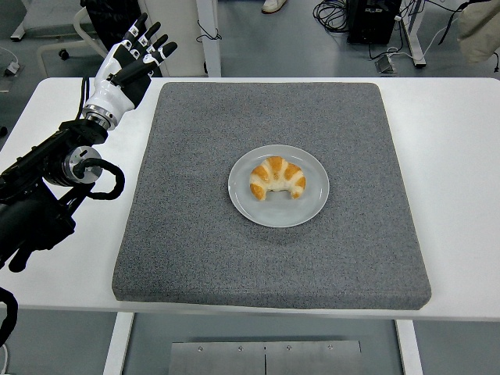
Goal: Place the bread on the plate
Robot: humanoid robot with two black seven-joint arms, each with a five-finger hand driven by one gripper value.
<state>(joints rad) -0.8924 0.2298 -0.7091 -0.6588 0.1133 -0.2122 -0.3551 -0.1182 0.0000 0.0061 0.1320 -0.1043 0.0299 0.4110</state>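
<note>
A golden croissant (pixel 277 178) lies on the round white plate (pixel 312 205) in the middle of the grey mat (pixel 195 234). My left hand (pixel 137 51) is at the mat's far left corner, well away from the plate, its white and black fingers (pixel 160 54) stretched out and holding nothing. The black left arm (pixel 55 180) runs along the table's left side. The right arm does not show in the head view.
The white table (pixel 457 195) extends to the right and left of the mat. Beyond its far edge are a table leg (pixel 208 35), cables and dark equipment on the floor (pixel 371 19), and part of a person (pixel 478 27) at the top right corner.
</note>
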